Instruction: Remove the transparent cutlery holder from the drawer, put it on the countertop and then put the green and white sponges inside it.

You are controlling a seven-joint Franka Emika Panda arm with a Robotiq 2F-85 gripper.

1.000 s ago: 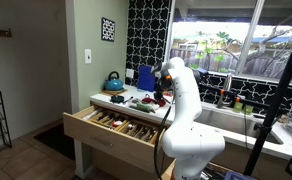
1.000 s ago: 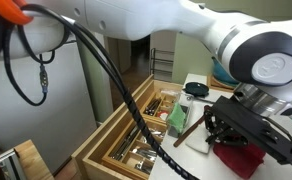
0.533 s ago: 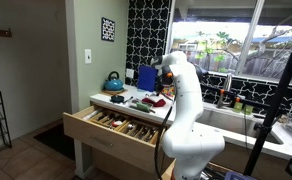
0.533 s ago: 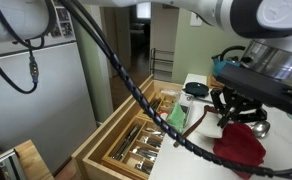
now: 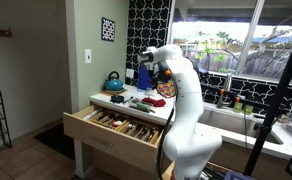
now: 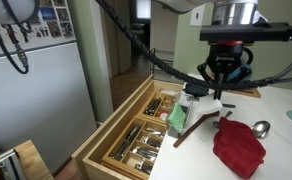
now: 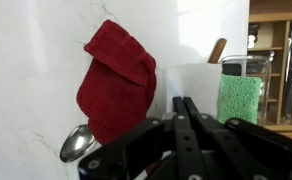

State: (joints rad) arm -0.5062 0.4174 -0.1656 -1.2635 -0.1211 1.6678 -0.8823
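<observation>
Currently the pincer (image 6: pixel 219 92) hangs above the desk (image 6: pixel 286 155) with its fingers (image 7: pixel 189 130) pressed together and the white paper towel between them. From the wrist view, a red cloth (image 7: pixel 116 80) lies at ten o'clock of the fingertips, a spoon (image 7: pixel 76 143) at eight o'clock, and the green sponge (image 7: pixel 239 98) sits at two o'clock, near the desk edge by the open drawer (image 7: pixel 278 70). Clear walls of the transparent cutlery holder (image 7: pixel 241 66) seem to surround the green sponge, though this cannot be confirmed; a teal kettle (image 5: pixel 113 81) stands on the desk at nine o'clock of the arm.
</observation>
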